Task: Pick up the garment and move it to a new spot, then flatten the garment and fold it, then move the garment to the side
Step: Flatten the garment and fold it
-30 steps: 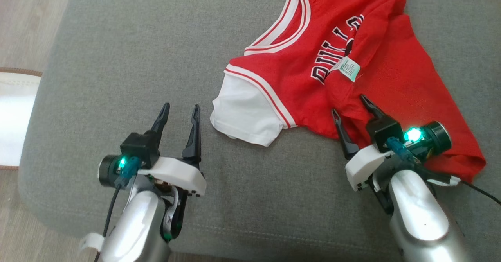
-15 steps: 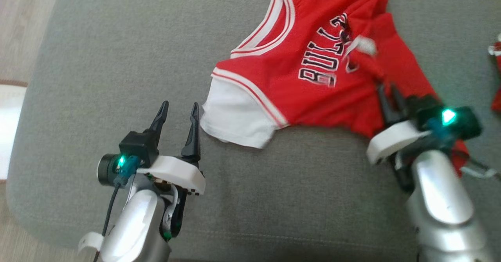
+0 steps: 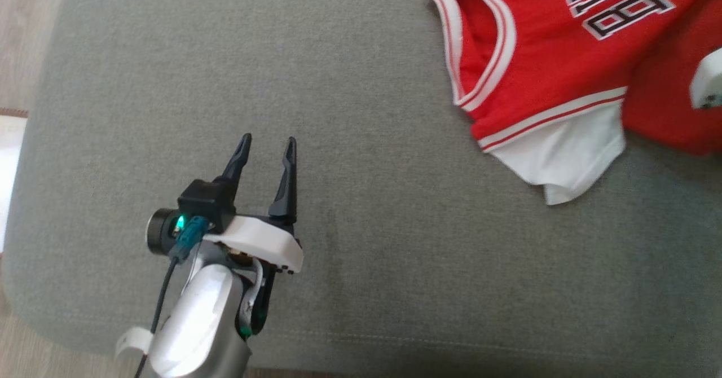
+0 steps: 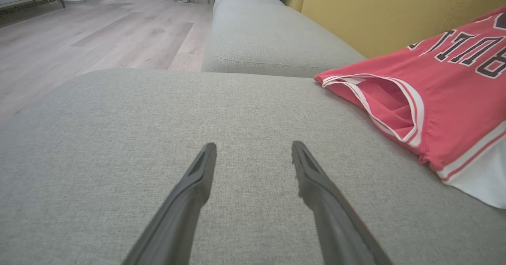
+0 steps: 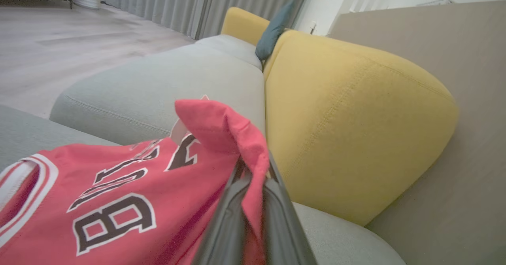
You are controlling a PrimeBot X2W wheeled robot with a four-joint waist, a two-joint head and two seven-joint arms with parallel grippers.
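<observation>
Lower left: left gripper (image 3: pixel 269 139), fingers spread and empty, above grey cushion (image 3: pixel 366 197). Upper right: red jersey (image 3: pixel 541 67), turned round since a second ago, now well apart from it, one fold clamped in right gripper (image 5: pixel 255 166).

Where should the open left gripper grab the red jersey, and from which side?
Probably the white sleeve: a flat, free flap sticking out of the jersey on its near side. Come in low from the left, along the cushion.
</observation>
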